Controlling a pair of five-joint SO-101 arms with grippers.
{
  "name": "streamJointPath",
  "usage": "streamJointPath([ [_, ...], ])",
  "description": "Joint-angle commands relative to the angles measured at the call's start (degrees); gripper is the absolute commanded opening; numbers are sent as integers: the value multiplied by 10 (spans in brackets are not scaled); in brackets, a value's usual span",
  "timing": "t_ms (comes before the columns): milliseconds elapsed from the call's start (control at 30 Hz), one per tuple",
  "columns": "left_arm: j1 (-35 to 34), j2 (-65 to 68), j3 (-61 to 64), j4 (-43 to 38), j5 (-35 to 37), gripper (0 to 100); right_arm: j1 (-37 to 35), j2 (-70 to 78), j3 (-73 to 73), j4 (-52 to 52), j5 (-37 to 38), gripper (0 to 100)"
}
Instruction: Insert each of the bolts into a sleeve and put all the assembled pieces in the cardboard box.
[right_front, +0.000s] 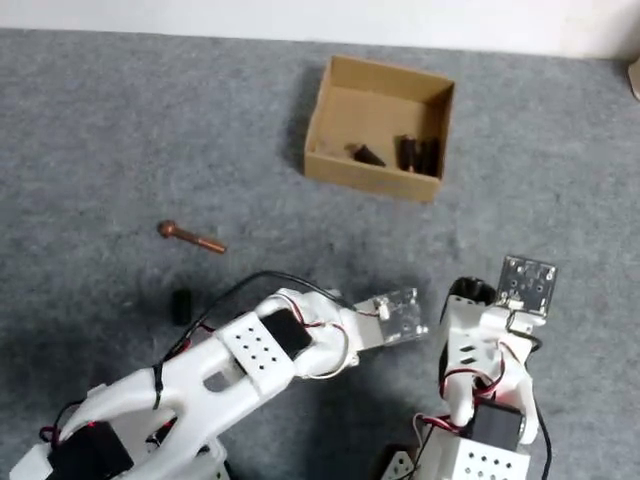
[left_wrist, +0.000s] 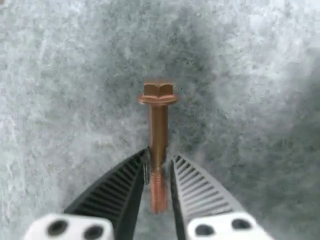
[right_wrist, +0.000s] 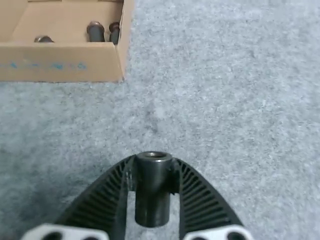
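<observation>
My left gripper (left_wrist: 159, 156) is shut on the threaded shank of a copper bolt (left_wrist: 158, 115), whose hex head points away over the grey mat. In the high view this gripper (right_front: 398, 320) hangs near the table's middle front. My right gripper (right_wrist: 153, 161) is shut on a black sleeve (right_wrist: 152, 195) with its open bore facing outward; in the high view it (right_front: 500, 288) sits just right of the left gripper. The cardboard box (right_front: 370, 180) stands at the back, with dark assembled pieces (right_front: 420, 155) inside. Another copper bolt (right_front: 190, 237) and a black sleeve (right_front: 181, 305) lie loose at the left.
Grey felt mat (right_front: 120, 130) covers the table. The box's front wall (right_wrist: 60, 62) lies ahead of the right gripper, off to one side. Both arm bases fill the front edge.
</observation>
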Motion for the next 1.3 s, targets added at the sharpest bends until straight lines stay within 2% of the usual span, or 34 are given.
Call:
streamJointPath([
  [0,-44,-82,-22,-18,109,6,6,-4,-1,-27,2,3],
  [100,-91,-175,-6,-25,200,6,3,-4,0,-28,2,3],
  [267,-110,-334,78,-90,259,7,1,-4,0,-28,1,3],
  [400,-116,-457,117,-120,263,9,-26,-4,-2,-27,-33,3],
  [500,-144,-532,132,-153,266,10,-100,-5,-10,-27,-40,3],
  [600,-167,-590,156,-203,266,10,-214,-5,-25,-28,-36,3],
  [733,-188,-644,182,-226,266,10,-345,-5,-28,-63,11,3],
  [833,-195,-660,187,-225,265,8,-388,-5,-28,-108,24,3],
  [1000,-190,-666,188,-227,270,7,-415,-5,-23,-160,25,3],
  [1067,-185,-666,203,-234,321,7,-415,-5,-22,-165,25,3],
  [1200,-154,-666,251,-258,481,7,-415,-5,-14,-165,25,3],
  [1267,-144,-666,271,-275,508,10,-415,-5,-13,-165,25,3],
])
